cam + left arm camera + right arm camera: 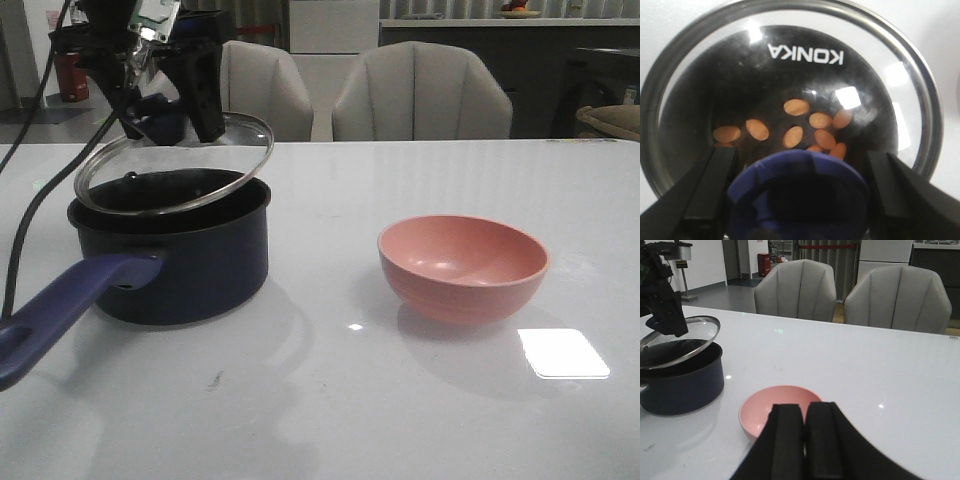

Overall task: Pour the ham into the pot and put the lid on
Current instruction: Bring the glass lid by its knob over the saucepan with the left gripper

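Observation:
The dark navy pot (180, 262) with its purple-blue handle (70, 300) stands on the left of the white table. Several orange ham pieces (796, 107) lie on its bottom, seen through the glass. My left gripper (165, 108) is shut on the lid's dark-blue knob (797, 182). It holds the clear glass lid (175, 160) tilted over the pot, the left edge low at the rim and the right edge raised. My right gripper (805, 440) is shut and empty, above the table just short of the pink bowl (775, 407); it does not show in the front view.
The empty pink bowl (462, 265) sits right of the pot, a hand's width of bare table (330, 400) between them. Two grey chairs (420, 95) stand behind the table's far edge. The left arm's cable (25, 230) hangs beside the pot.

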You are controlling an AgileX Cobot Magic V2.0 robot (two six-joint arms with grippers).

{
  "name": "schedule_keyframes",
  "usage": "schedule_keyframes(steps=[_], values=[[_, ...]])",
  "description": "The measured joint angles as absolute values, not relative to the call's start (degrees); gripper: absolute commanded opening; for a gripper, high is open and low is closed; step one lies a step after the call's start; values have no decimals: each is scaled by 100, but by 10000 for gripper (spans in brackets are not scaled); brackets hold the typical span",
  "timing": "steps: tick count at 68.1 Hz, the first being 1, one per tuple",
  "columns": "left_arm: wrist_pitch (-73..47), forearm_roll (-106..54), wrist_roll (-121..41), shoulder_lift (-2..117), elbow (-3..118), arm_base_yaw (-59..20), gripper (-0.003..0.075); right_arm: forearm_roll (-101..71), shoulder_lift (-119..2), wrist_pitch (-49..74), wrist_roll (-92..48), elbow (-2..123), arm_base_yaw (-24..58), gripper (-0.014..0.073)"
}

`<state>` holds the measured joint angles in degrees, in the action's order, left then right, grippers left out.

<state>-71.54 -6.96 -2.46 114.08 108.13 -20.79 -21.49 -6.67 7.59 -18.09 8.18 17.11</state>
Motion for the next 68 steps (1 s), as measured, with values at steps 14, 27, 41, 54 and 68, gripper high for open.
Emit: schedule_keyframes(steps=[14, 27, 41, 54, 68], values=[[-7154, -616, -246, 11466, 10813, -2092, 205, -2149, -667, 759, -1809, 818, 1711, 159], [-7154, -571, -246, 11452, 10813, -2092, 208, -2149, -667, 759, -1809, 818, 1711, 159], [-7154, -418, -251, 11249, 10784, -2092, 208, -2149, -667, 759, -1809, 818, 1711, 159], [-7176, -370, -251, 11180, 10514, -2092, 208, -2149, -667, 759, -1809, 818, 1711, 159], [-7175, -370, -251, 11180, 10514, -2092, 208, -2149, -667, 759, -1809, 818, 1711, 159]])
